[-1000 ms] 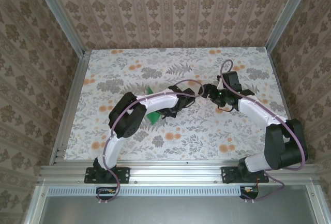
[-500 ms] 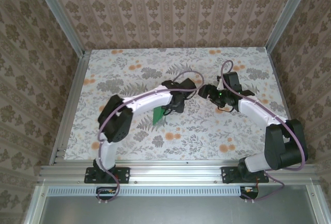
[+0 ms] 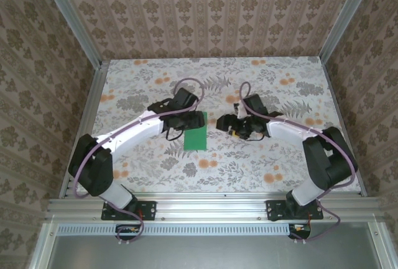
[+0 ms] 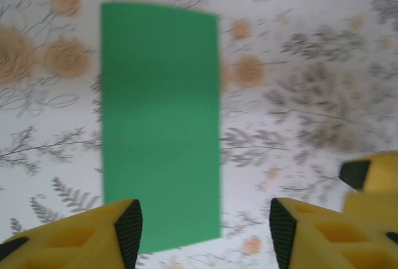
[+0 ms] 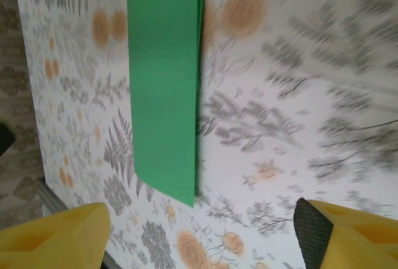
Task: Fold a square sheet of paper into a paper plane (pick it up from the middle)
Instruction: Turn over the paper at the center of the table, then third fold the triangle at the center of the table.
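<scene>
Left end effector (image 3: pixel 176 126): your jaws stand apart and hold nothing. In the left wrist view the yellow fingers (image 4: pixel 118 228) sit on either side of one short edge of the paper. They are above it and not touching it.
Right end effector (image 3: pixel 227 122): your jaws are spread wide and empty, low over the desk, just right of the paper and not touching it.
Obstructions: the left end effector hangs over the far end of the paper, and the right one is beside its right long side. A yellow finger of the other arm shows at the right edge of the left wrist view. Nothing lies on top of the paper.
Square sheet of paper (image 3: pixel 195 131): bright green, lying flat on the desk below the left end effector, left of centre.
Shape and axis: it shows as a rectangle, about twice as long as wide. The long axis runs near to far from the arm bases, barely tilted. In the right wrist view one long side shows a dark line along it.
Desk (image 3: pixel 280 163): pale cover printed with grey leaves and orange flowers.
Room: patterned beige wallpaper (image 3: pixel 205 14) on three sides, with an aluminium frame rail (image 3: pixel 211 207) along the near edge.
</scene>
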Motion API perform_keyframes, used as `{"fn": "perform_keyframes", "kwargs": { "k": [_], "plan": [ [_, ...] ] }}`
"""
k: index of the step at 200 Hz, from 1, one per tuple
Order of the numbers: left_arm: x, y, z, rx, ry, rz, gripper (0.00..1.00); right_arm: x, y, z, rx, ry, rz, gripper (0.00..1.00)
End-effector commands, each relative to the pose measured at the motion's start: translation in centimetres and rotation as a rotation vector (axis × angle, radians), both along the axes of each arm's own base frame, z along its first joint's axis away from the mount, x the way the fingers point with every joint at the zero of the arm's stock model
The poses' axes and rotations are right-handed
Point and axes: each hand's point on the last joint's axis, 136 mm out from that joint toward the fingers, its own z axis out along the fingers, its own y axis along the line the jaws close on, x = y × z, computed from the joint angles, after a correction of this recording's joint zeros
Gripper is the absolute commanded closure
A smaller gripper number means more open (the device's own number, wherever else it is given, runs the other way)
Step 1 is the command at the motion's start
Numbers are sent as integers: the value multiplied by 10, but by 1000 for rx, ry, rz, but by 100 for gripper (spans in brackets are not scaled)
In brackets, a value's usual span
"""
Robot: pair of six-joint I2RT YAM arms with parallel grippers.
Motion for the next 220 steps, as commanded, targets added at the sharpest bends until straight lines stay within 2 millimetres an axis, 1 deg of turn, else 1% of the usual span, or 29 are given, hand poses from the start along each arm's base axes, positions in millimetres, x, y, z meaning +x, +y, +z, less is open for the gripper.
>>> {"fn": "perform_keyframes", "kwargs": {
  "k": [1,11,21,40,56,70,89,118,142,157,179,204,220],
  "plan": [
    [8,-8,-5,-157,21,34,51,-7,27,-2,59,41,36,21],
    [13,-8,-10,-178,22,43,57,-12,33,-7,60,59,46,23],
    [18,-5,-19,-166,33,59,62,-15,37,-11,62,78,48,25],
    [28,-1,-34,-135,52,75,69,-19,45,-16,65,99,52,28],
    [37,1,-43,-122,60,80,70,-22,50,-21,58,114,60,29],
    [47,2,-52,-113,64,83,74,-23,52,-25,52,128,59,30],
    [60,3,-58,-100,55,88,77,-23,55,-30,49,142,57,32],
    [70,8,-72,-51,65,106,79,-23,59,-33,48,158,55,34],
    [67,14,-90,-7,118,126,80,-23,62,-36,52,179,41,36],
    [64,18,-98,13,146,141,81,-23,63,-38,51,182,33,36],
    [60,21,-103,19,168,156,81,-23,67,-41,54,202,25,37],
    [56,23,-106,19,185,164,81,-26,76,-42,66,216,37,38],
    [51,26,-114,23,206,172,81,-30,79,-46,62,231,41,40]
  ]
}}
